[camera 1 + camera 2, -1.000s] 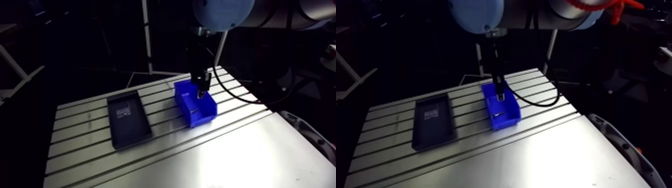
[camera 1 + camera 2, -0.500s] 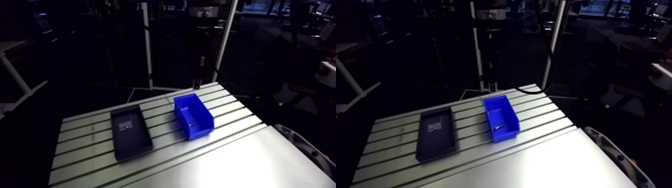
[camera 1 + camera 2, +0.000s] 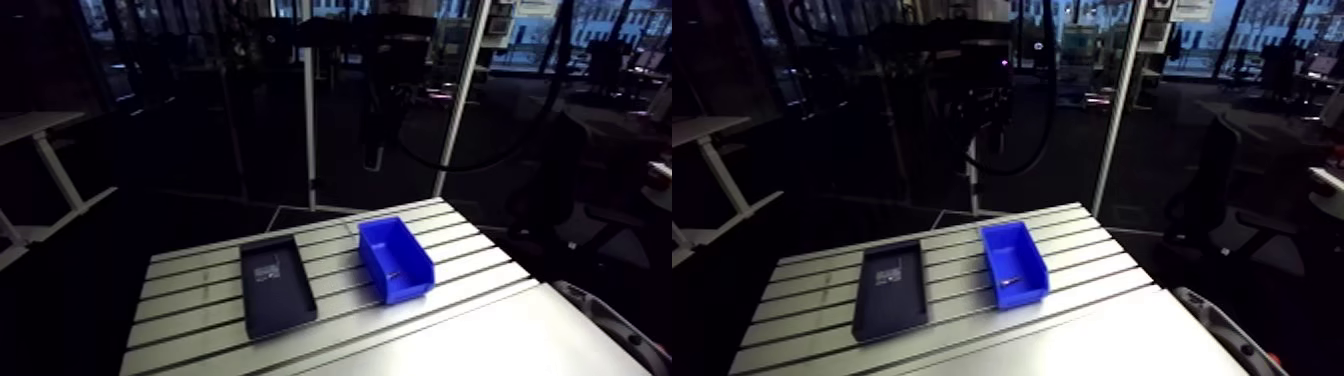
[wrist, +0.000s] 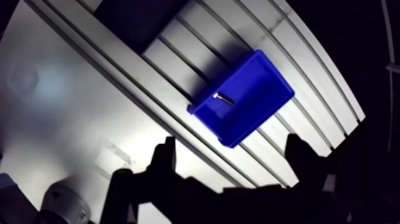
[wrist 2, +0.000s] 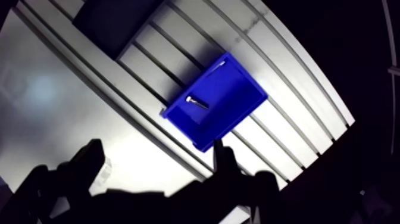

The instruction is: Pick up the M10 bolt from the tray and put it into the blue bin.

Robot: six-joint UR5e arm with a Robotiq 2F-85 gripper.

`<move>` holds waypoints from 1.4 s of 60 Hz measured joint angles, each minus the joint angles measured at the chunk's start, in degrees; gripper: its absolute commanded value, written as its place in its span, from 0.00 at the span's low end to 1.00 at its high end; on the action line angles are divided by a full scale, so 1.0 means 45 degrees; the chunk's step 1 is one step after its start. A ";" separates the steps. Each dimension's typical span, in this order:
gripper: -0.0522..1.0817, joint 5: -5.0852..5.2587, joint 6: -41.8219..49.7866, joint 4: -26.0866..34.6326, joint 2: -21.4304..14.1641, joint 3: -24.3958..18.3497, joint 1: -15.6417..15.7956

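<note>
The blue bin stands on the slotted table, right of the black tray. A small metal bolt lies on the bin's floor near one end wall; the arm view shows the bolt as a faint glint. In the wrist view my gripper hangs high over the table, open, with nothing between its fingers. The bin sits far below, ahead of the fingertips. The tray holds only a pale label, as far as I can see.
A smooth metal plate covers the table's near right part, next to the slots. The tray's dark corner shows beyond the bin in the wrist view. The table's edges drop off into a dim room.
Earlier the gripper hung low over the blue bin; now it is far above the table. The arm view has shifted with the arm. Bolt, bin and tray have stayed put.
</note>
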 measured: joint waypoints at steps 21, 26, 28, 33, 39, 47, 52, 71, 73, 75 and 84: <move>0.05 0.0100 0.5506 0.1253 -0.0789 -0.0713 0.0861; 0.05 0.0072 0.6744 0.1618 -0.0901 -0.1018 0.1046; 0.05 0.0049 0.7217 0.1768 -0.0929 -0.1153 0.1114; 0.05 -0.0018 0.8440 0.2198 -0.0967 -0.1572 0.1282; 0.05 -0.0125 0.9831 0.2770 -0.0939 -0.2179 0.1464; 0.05 -0.0274 1.1400 0.3500 -0.0797 -0.3001 0.1651; 0.05 -0.0349 1.1908 0.3744 -0.0712 -0.3269 0.1703; 0.05 -0.0485 1.2468 0.3955 -0.0531 -0.3400 0.1786; 0.05 -0.0490 1.2479 0.3954 -0.0513 -0.3398 0.1807; 0.05 -0.0498 1.2494 0.3947 -0.0491 -0.3396 0.1846; 0.05 -0.0511 1.2506 0.3914 -0.0449 -0.3390 0.1997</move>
